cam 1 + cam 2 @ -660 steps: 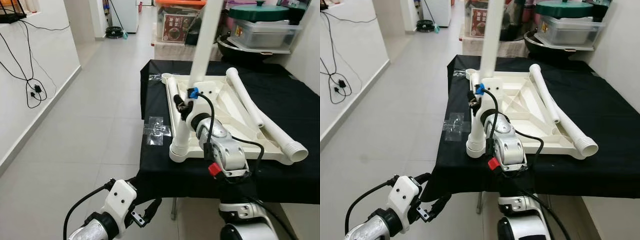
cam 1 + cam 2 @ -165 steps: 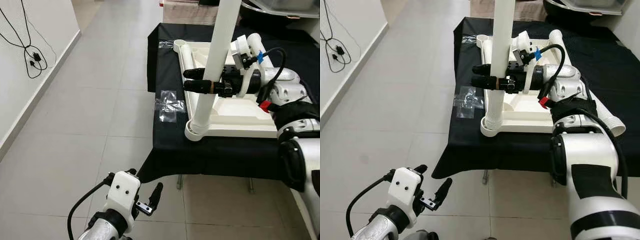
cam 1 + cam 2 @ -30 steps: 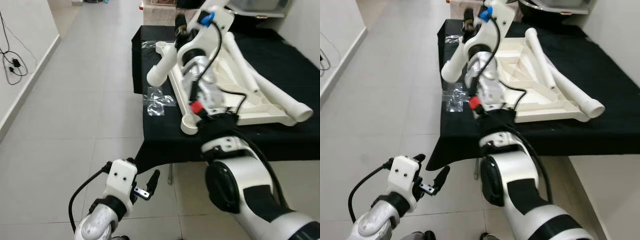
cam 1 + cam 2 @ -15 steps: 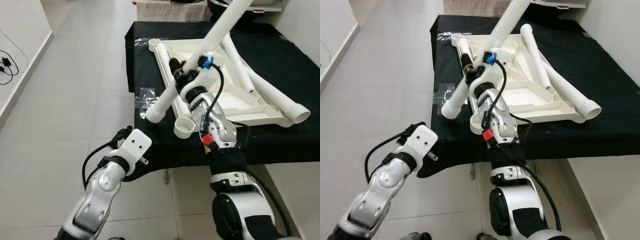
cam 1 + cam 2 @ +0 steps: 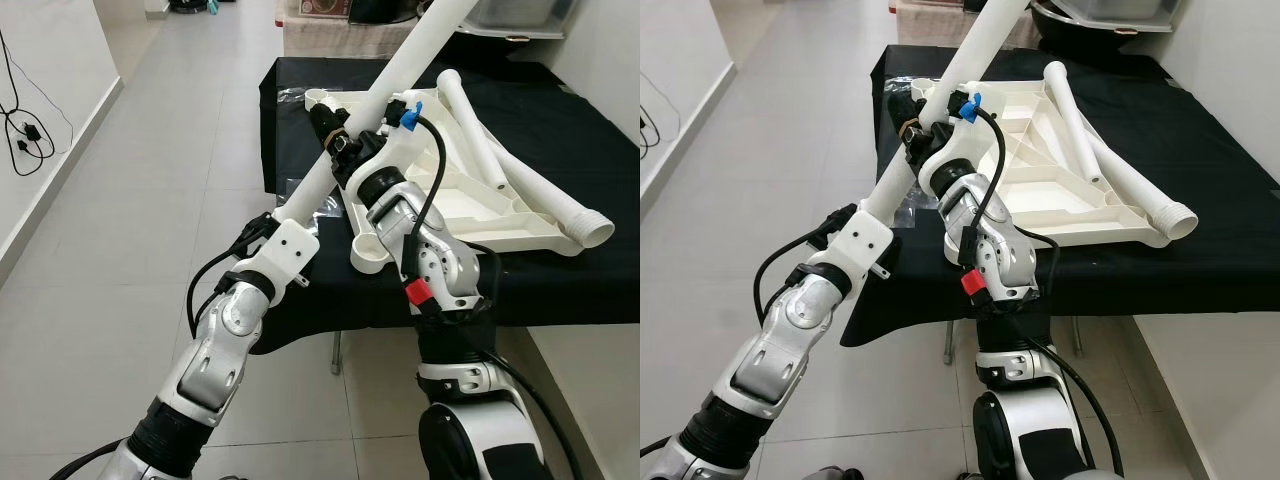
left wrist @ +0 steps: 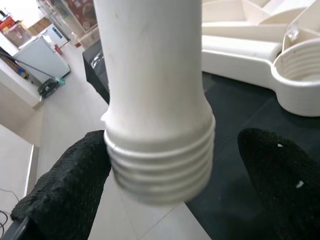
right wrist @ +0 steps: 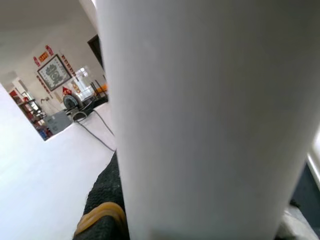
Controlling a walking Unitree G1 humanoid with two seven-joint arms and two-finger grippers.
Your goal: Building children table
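Left gripper (image 6: 165, 200) at leg's (image 5: 345, 150) threaded end, jaws wide open either side, one touching, not clamped. Right gripper (image 5: 340, 145) mid-leg, jaws closed on it; leg tilts up over the desk (image 5: 590, 290). Socket (image 5: 367, 252) on upturned tabletop (image 5: 450, 200) sits near. Risk: single mid-grip lets leg swing, or threads meet socket crooked. Spare legs (image 5: 520, 185) lie beyond.

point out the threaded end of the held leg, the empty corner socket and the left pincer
held leg (image 6: 159, 165), left wrist view, threaded end
corner socket (image 5: 367, 253), left eye view, near rim
left pincer (image 6: 165, 187), left wrist view, between its fingertips
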